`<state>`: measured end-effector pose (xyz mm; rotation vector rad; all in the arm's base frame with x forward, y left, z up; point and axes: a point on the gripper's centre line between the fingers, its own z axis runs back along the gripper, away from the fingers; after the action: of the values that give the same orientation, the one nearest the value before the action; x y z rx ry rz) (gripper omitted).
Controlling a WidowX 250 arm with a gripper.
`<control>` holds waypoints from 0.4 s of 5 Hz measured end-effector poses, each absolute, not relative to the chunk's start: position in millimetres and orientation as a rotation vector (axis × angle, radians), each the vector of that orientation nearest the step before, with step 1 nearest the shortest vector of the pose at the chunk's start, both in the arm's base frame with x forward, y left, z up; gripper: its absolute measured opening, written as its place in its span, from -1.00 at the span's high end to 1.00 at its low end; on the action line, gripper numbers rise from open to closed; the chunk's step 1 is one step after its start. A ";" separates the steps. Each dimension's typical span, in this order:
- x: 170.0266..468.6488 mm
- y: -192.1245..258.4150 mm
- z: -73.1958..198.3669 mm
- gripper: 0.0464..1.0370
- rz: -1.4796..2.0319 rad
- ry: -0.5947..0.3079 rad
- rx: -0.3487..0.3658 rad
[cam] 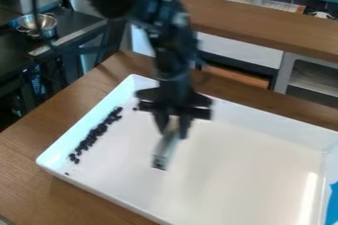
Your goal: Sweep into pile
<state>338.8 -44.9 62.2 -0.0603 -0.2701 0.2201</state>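
And here we are at the jaws: the black gripper (173, 124) has its two fingers closed around a pale, slim tool (166, 147), clasping it by the upper end. The tool slants downward, its dark tip over the middle-left of the white tray (231, 169); whether that tip touches the floor of the tray, we cannot tell.

Out from there, to the left, come the small dark pieces (98, 131), strung in a long, narrow band beside the tray's left wall. One loose piece (135, 108) lies just off the band's far end, another (66, 173) beyond its near end.

So how far along are we? Well along in gathering, we'd say, with nearly everything at one side, but this is more a line than a heap. What's left, in our judgement, is drawing both ends together and fetching in those strays. Around it all, the brown wooden table (33, 145) carries the tray.
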 end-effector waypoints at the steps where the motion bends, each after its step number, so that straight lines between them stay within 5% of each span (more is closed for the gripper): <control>1: 342.8 -95.1 73.3 0.35 0.178 -0.318 -0.037; 2: 345.7 -140.6 63.2 0.35 0.143 -0.327 -0.046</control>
<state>345.7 -140.6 63.2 -0.0463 -0.3274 0.1426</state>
